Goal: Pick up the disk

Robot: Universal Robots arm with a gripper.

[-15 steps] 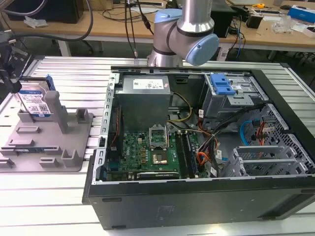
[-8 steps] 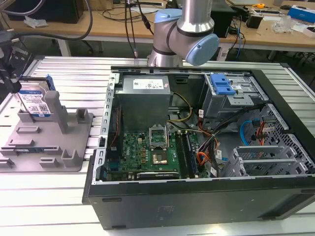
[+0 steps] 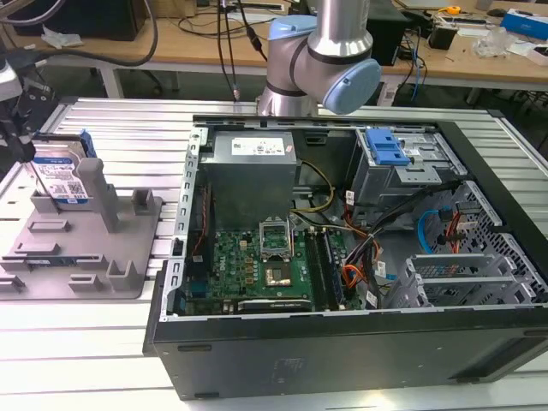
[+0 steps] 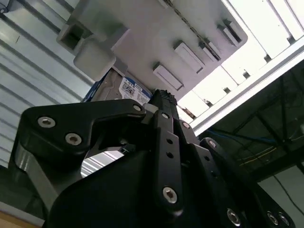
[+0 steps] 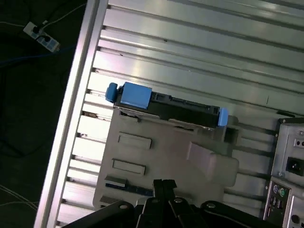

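The disk stood on its edge in a grey holder at the exterior view's left, well apart from the open computer case. The gripper hung just beside the disk, over the holder. In the first wrist view its fingertips sat pressed together, gripping nothing.

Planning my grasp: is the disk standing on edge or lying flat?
On edge: the disk stands upright in the grey holder, label face vertical.
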